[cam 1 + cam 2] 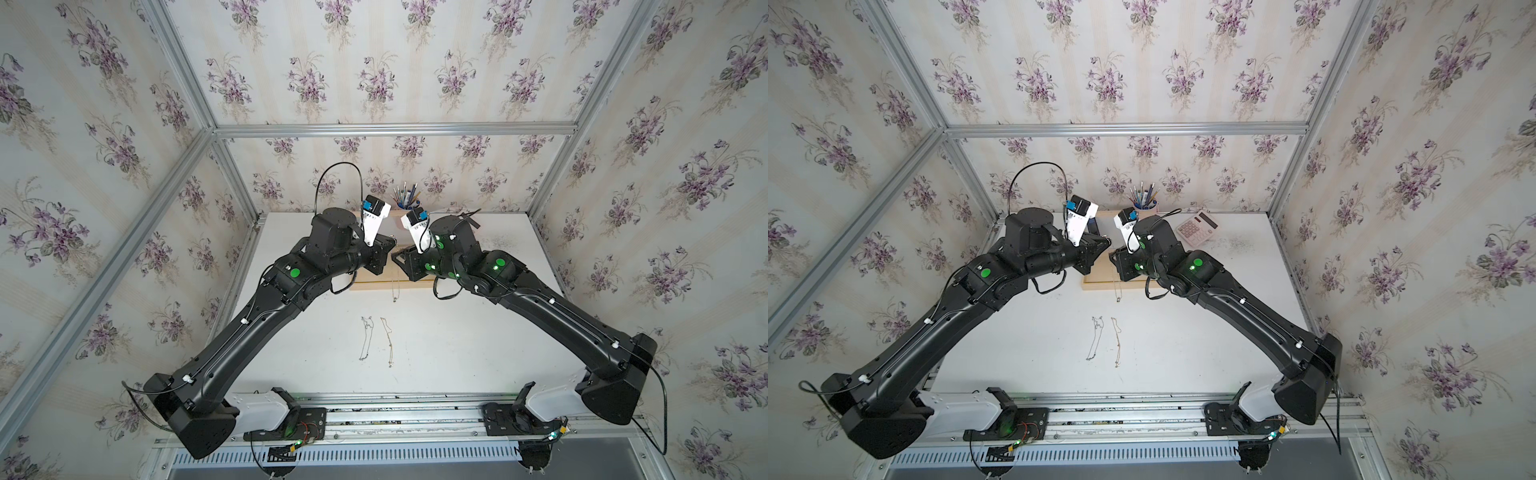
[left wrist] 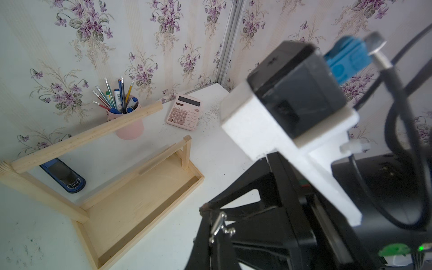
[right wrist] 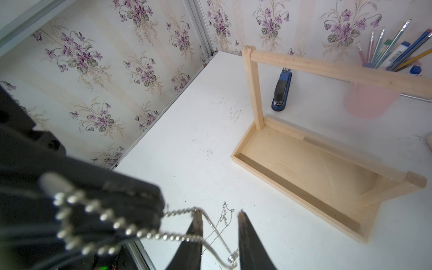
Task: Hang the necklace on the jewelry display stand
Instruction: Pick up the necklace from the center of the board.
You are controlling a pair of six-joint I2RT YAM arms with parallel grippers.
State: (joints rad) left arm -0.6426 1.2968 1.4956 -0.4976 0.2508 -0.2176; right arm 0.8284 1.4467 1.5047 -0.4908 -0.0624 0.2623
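Half done at best: holding the necklace (image 3: pixel 177 237) aloft, pinched tight in the left gripper (image 3: pixel 156 208), draped over one finger (image 3: pixel 197 225) of the narrowly parted right gripper (image 3: pixel 218 214). Not hung yet. Jewelry display stand (image 3: pixel 304 173) ahead of and below both tips, bare.

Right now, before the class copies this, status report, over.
Left pincer shut on necklace, draped over one finger of open right pincer. Necklace not yet on jewelry display stand. Nothing blocking its top bar.
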